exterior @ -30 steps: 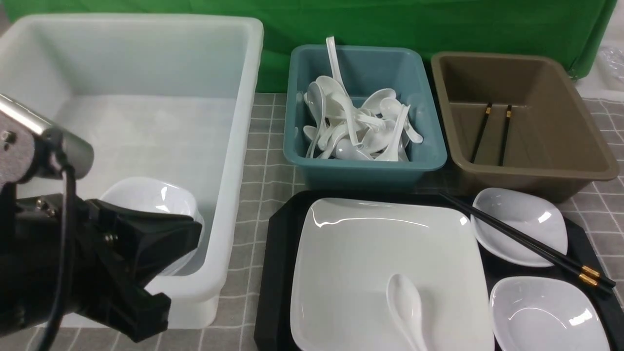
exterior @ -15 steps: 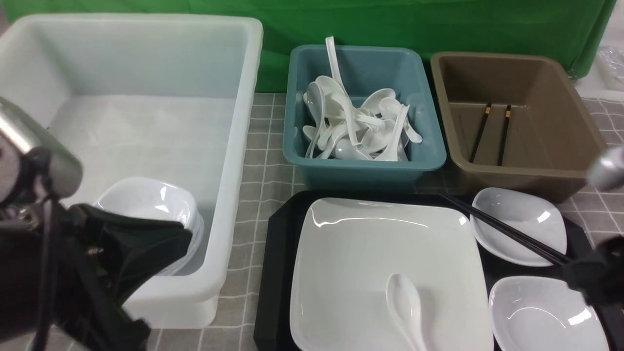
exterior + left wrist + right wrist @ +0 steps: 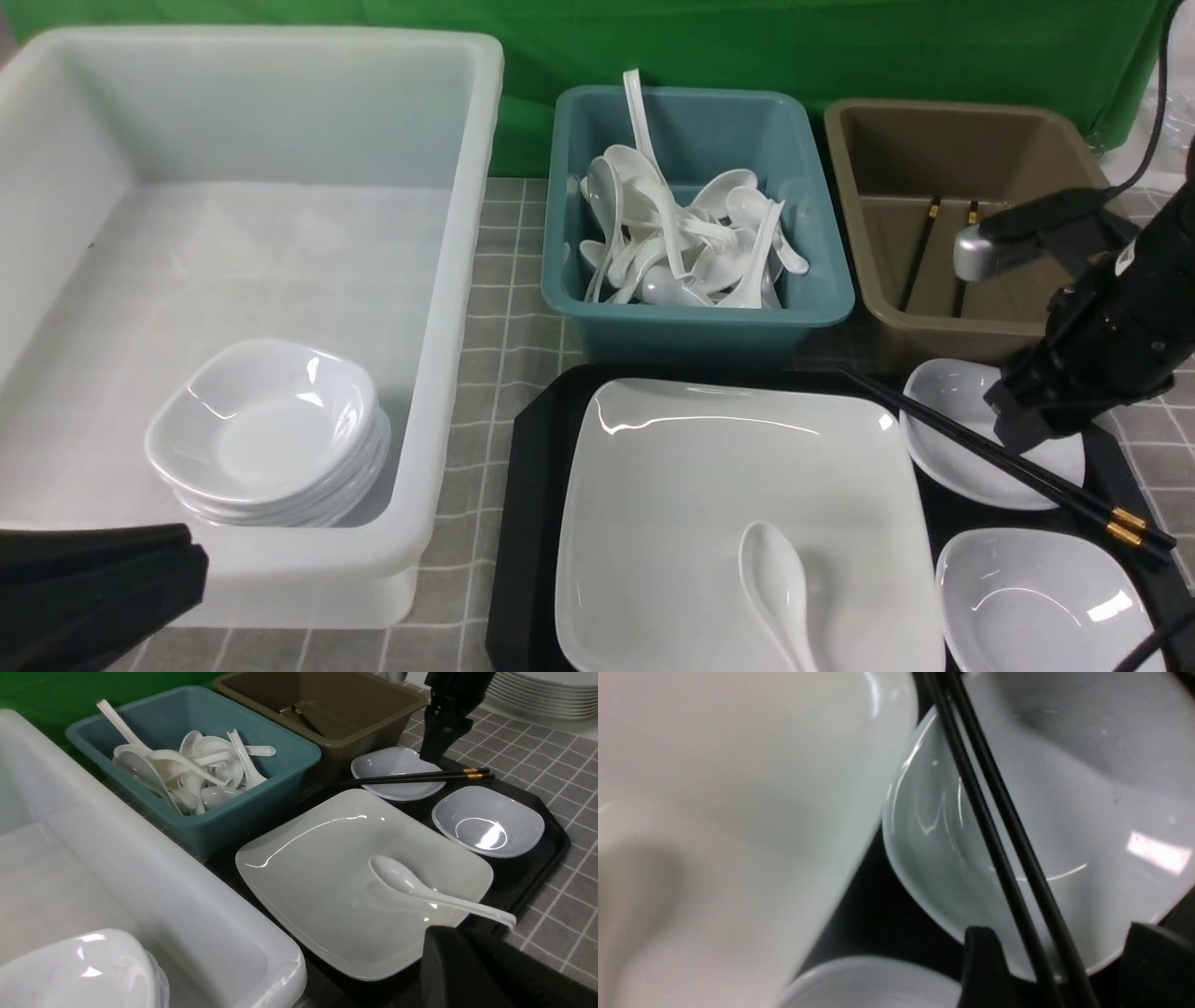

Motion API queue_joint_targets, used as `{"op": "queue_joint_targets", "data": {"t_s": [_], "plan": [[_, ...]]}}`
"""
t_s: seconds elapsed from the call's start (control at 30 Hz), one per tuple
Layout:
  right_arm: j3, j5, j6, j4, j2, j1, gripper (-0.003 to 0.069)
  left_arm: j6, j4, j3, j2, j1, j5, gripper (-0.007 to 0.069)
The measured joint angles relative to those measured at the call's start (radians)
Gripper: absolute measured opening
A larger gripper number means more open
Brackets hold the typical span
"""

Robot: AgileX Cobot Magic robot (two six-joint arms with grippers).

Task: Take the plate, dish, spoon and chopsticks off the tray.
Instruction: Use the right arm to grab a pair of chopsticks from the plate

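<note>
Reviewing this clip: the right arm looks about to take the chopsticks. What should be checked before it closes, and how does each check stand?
1. Right gripper open, astride the chopsticks: ok.
2. Both chopsticks lying together, across the small dish: ok.
3. Gripper low enough to pinch them: not yet.
4. Brown bin has room: ok.
5. Left gripper away from the tray: ok.

Glossy white plate (image 3: 728, 467), glossy spoon (image 3: 777, 571), matt black plastic tray (image 3: 532, 485), smooth black chopsticks (image 3: 934, 420)
</note>
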Motion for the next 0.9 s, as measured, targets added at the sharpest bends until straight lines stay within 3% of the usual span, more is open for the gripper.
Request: {"op": "queue_joint_targets", "data": {"t_s": [0.6,0.8,0.9], "plan": [[-0.014,-0.049,-0.022,-0.038,0.141,0.000,0.0414,-0.001,0.004,0.000,0.000,0.000,0.014,0.0021],[-0.017,-0.049,-0.041,-0.042,0.158,0.000,0.0349,-0.004,-0.026,0.000,0.000,0.000,0.014,0.0021],[-0.017,-0.048,-0.056,-0.043,0.158,0.000,0.0268,-0.004,-0.035,0.000,0.000,0.000,0.014,0.0021]]}}
